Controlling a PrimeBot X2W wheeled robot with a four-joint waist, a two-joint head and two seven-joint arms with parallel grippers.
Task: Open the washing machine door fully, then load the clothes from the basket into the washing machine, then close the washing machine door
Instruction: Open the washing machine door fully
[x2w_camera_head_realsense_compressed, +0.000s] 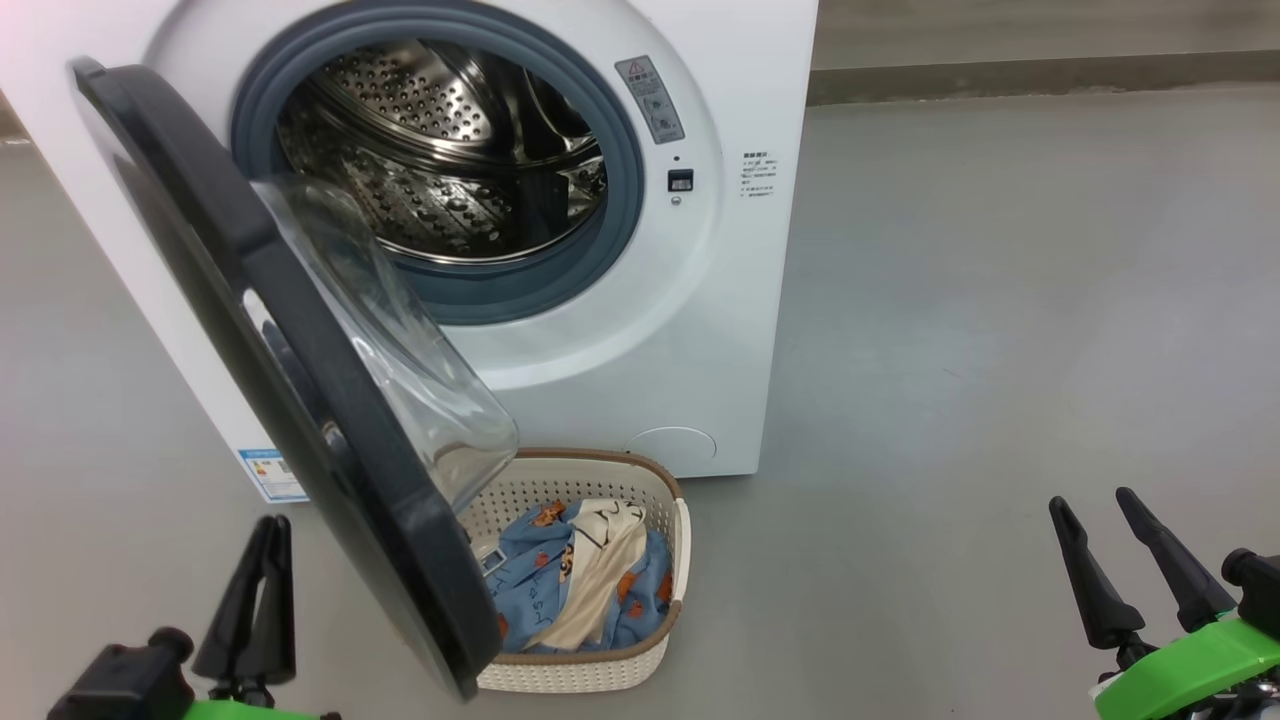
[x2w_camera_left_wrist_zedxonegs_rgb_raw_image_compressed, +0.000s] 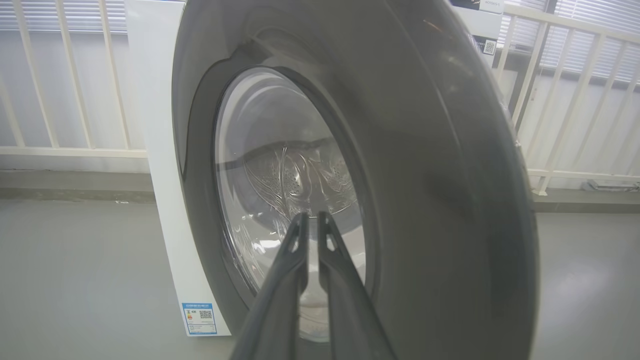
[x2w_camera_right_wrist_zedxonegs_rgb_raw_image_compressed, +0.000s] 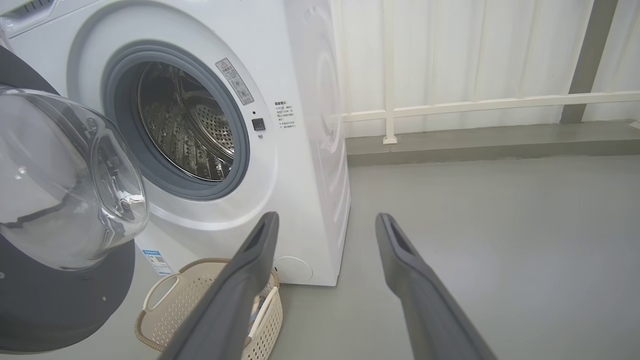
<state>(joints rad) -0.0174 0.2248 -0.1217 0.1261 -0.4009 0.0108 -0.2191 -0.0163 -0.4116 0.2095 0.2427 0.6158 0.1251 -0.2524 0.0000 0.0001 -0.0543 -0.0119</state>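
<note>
The washing machine (x2w_camera_head_realsense_compressed: 700, 330) stands with its door (x2w_camera_head_realsense_compressed: 300, 380) swung partway out toward me, the clear glass bowl (x2w_camera_head_realsense_compressed: 400, 350) facing the empty steel drum (x2w_camera_head_realsense_compressed: 450, 150). The door's lower edge overlaps the basket (x2w_camera_head_realsense_compressed: 660, 560) on the floor, which holds the clothes (x2w_camera_head_realsense_compressed: 535, 585), blue printed pieces and a cream one (x2w_camera_head_realsense_compressed: 600, 570). My left gripper (x2w_camera_head_realsense_compressed: 268, 535) is shut on nothing, low at the left, on the door's outer side. In the left wrist view it (x2w_camera_left_wrist_zedxonegs_rgb_raw_image_compressed: 311, 217) points at the door's window (x2w_camera_left_wrist_zedxonegs_rgb_raw_image_compressed: 280, 165). My right gripper (x2w_camera_head_realsense_compressed: 1090, 500) is open and empty, well right of the basket (x2w_camera_right_wrist_zedxonegs_rgb_raw_image_compressed: 165, 300).
Bare grey floor (x2w_camera_head_realsense_compressed: 1000, 350) stretches to the right of the machine. A white railing (x2w_camera_right_wrist_zedxonegs_rgb_raw_image_compressed: 475, 105) and a low ledge (x2w_camera_right_wrist_zedxonegs_rgb_raw_image_compressed: 475, 145) run behind it. A blue label (x2w_camera_head_realsense_compressed: 272, 475) sits low on the machine's front.
</note>
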